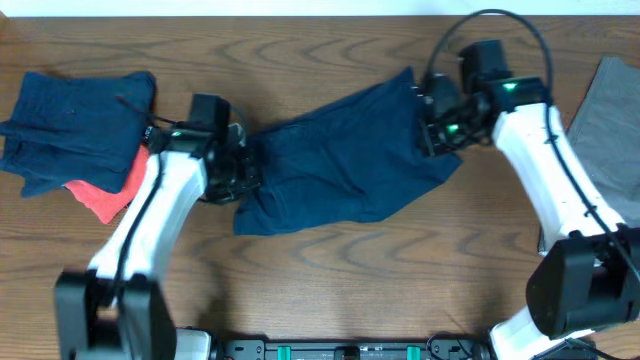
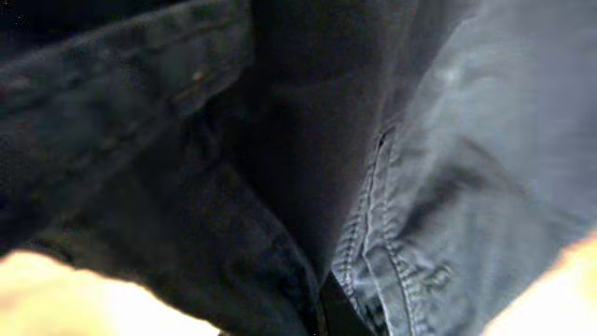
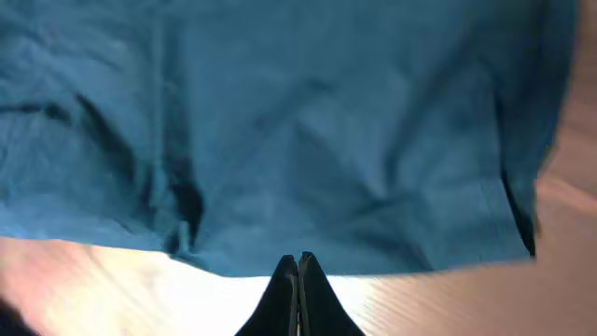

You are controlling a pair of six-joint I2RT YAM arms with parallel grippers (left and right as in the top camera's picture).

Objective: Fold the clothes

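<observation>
While left hand (image 1: 244,162) clamps the shorts (image 1: 340,165), right hand (image 3: 298,263) sits closed at their edge

Overhead cam: straight down on whole table (image 1: 330,270), far off, navy shorts (image 1: 340,160) mid-frame. L wrist cam: v. close into shorts, cloth fills frame, blurry. R wrist cam: low, close, facing across shorts' edge, R gripper (image 3: 298,266) tips together at bottom centre. All 3 share the shorts.

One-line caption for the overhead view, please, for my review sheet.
Left gripper pinches one end of the navy shorts, right gripper closed and empty near the other, on the wooden table.
</observation>
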